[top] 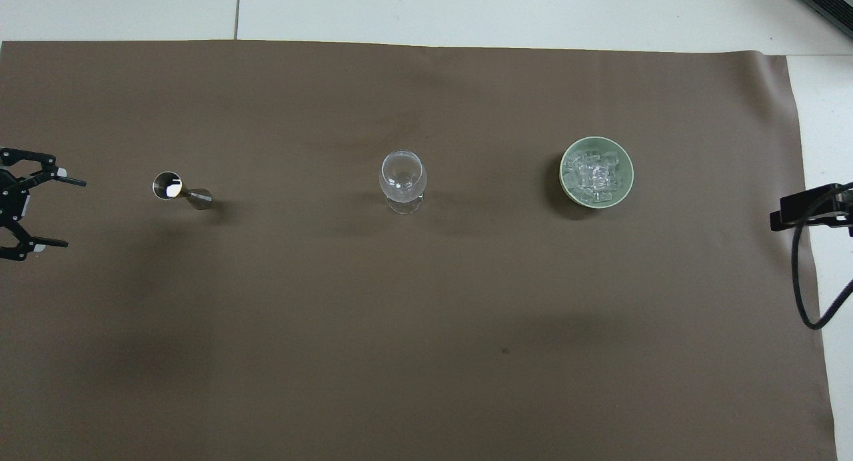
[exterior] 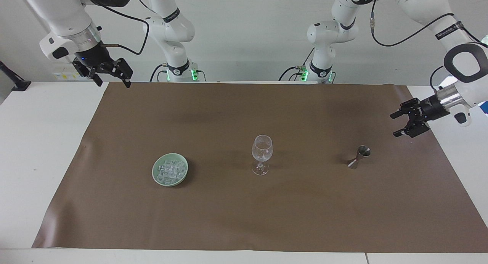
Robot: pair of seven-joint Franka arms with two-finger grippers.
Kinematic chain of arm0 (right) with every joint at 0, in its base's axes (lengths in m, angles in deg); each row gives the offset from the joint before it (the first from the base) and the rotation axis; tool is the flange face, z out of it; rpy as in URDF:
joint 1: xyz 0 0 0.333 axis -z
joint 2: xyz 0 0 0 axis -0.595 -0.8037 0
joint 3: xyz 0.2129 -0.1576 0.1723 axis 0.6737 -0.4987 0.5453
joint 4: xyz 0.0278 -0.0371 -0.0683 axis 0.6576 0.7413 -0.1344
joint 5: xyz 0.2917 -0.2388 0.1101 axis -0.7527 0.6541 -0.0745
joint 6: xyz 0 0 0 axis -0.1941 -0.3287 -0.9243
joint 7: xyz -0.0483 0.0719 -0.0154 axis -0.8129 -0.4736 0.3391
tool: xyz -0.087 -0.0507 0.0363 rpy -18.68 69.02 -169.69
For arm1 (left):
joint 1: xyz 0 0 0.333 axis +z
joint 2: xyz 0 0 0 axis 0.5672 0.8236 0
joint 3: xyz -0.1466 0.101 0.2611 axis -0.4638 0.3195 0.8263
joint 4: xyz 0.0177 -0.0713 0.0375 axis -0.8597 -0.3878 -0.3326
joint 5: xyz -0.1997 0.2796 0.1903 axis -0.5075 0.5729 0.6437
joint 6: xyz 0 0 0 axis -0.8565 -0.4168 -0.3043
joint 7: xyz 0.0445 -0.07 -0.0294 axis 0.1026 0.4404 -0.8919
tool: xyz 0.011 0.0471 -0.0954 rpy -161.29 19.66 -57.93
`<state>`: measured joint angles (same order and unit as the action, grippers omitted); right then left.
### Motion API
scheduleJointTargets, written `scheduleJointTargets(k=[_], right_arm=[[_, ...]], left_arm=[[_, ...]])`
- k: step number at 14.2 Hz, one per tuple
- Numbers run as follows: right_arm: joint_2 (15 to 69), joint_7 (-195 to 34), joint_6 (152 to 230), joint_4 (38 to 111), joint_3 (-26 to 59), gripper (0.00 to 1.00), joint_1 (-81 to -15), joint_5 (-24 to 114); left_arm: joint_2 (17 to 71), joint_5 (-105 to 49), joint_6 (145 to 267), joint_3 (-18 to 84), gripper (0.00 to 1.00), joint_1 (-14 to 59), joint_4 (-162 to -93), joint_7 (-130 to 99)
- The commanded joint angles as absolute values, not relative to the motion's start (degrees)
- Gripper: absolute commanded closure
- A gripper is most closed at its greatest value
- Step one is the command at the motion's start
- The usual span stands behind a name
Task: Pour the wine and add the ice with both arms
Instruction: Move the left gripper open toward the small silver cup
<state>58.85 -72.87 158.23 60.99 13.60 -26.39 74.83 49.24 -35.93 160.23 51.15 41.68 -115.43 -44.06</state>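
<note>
A clear wine glass (exterior: 262,149) stands upright mid-mat; it also shows in the overhead view (top: 402,178). A pale green dish (exterior: 154,172) (top: 564,181) toward the right arm's end holds the ice (exterior: 170,168) (top: 595,173), a heap of small clear cubes. A steel jigger (exterior: 358,156) (top: 176,189) stands toward the left arm's end. My left gripper (exterior: 395,124) (top: 73,213) is open and empty, up over the mat's edge, apart from the jigger. My right gripper (exterior: 114,83) (top: 800,209) is open and empty, waiting high over the mat's corner by its base.
A brown mat (exterior: 244,218) covers most of the white table (exterior: 38,142). A black cable (top: 803,294) hangs from the right arm over the mat's edge. The arm bases stand at the robots' edge of the table.
</note>
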Motion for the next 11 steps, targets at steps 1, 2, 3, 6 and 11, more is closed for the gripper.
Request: scheduleJointTargets(k=[1,2,3,6,11], right_arm=[[59.32,-74.37,159.10,61.54,13.79,0.00,-26.05,74.64],[59.33,-74.37,159.10,61.54,13.79,0.00,-26.05,74.64],[59.33,-74.37,159.10,61.54,13.79,0.00,-26.05,74.64],[59.33,-74.37,159.10,61.54,13.79,0.00,-26.05,74.64],[59.33,-74.37,159.10,61.54,13.79,0.00,-26.05,74.64]], left_arm=[[50.89,-39.85,161.55,51.23,0.00,42.99,-117.19,-46.09],[50.89,-41.51,162.43,51.23,0.00,43.17,-118.16,-47.13],[50.89,-42.84,163.05,51.23,0.00,43.34,-119.12,-48.36],[51.76,-47.84,164.29,51.23,0.00,43.78,-120.19,-52.50],[57.46,-54.70,163.59,51.06,0.00,47.91,-120.19,-52.42]])
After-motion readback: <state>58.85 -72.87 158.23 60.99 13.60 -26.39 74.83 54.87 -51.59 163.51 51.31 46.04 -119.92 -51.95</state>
